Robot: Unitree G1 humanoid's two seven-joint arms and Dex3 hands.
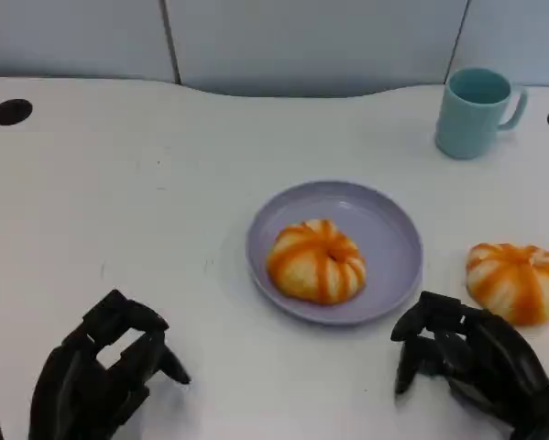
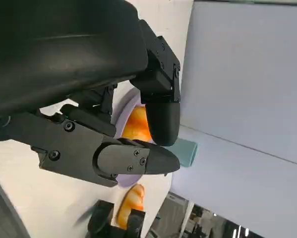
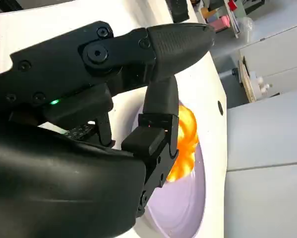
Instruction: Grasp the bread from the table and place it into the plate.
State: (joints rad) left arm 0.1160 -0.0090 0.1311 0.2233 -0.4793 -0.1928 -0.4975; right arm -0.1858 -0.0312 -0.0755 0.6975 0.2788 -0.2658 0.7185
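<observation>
A lavender plate [image 1: 393, 240] sits mid-table with an orange-striped bread [image 1: 317, 261] lying in it. A second, similar bread [image 1: 517, 281] lies on the white table to the right of the plate. My right hand [image 1: 471, 362] hovers just short of that bread, empty, its fingers bent downward and apart. Low at the near left, my left hand [image 1: 104, 371] holds nothing either. The right wrist view looks past my right hand [image 3: 98, 124] to the plated bread [image 3: 187, 134] and the plate [image 3: 183, 208]. In the left wrist view, both breads [image 2: 137, 124] [image 2: 131, 203] peek out behind my left hand [image 2: 89, 99].
A teal mug [image 1: 476, 112] stands at the back right, and its side [image 2: 185, 151] is also in the left wrist view. Dark cable holes [image 1: 11, 112] mark the table's far corners. A grey wall panel runs behind the table's curved back edge.
</observation>
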